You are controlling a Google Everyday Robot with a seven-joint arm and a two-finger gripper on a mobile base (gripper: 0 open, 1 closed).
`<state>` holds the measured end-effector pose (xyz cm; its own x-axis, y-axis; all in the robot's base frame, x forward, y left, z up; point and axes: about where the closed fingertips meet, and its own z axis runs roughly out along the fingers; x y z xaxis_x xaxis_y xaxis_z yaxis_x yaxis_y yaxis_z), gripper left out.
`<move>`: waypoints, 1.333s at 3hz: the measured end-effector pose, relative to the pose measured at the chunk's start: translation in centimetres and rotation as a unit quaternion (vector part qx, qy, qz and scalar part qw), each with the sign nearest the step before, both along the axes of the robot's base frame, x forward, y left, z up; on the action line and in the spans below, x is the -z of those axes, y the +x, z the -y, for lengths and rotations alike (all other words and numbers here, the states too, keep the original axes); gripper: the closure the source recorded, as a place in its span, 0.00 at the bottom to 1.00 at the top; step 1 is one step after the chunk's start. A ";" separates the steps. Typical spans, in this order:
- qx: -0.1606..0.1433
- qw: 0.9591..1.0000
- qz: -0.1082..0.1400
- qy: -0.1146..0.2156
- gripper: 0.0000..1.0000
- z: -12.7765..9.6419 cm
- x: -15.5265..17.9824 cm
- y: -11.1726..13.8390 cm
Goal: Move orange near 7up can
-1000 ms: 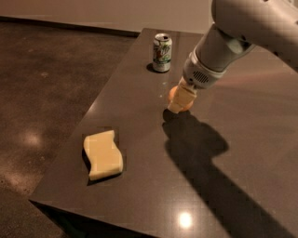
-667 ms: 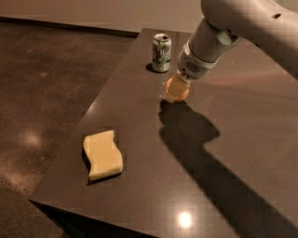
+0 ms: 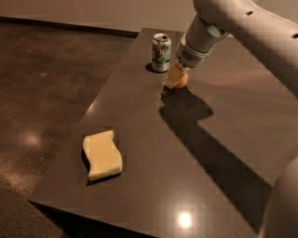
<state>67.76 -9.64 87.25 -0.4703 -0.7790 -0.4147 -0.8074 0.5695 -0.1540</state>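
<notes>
Reaching down from the upper right, the gripper (image 3: 175, 80) is clamped on the orange (image 3: 182, 82), one pale finger (image 3: 172, 77) covering the fruit's left side. It holds the orange low at the dark table (image 3: 223, 139), just beside the upright 7up can (image 3: 161, 52), to its right and slightly nearer. A yellow wavy sponge (image 3: 102, 155) lies well apart by the near left corner.

My gripper (image 3: 174, 79) sits low over the far end of the dark table (image 3: 186, 162); speckled brown floor (image 3: 46, 93) spreads left of it, pale wall (image 3: 93, 10) beyond.
</notes>
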 end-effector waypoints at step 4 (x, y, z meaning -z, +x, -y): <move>0.000 1.000 0.017 0.014 0.41 -1.3 1.1 5.0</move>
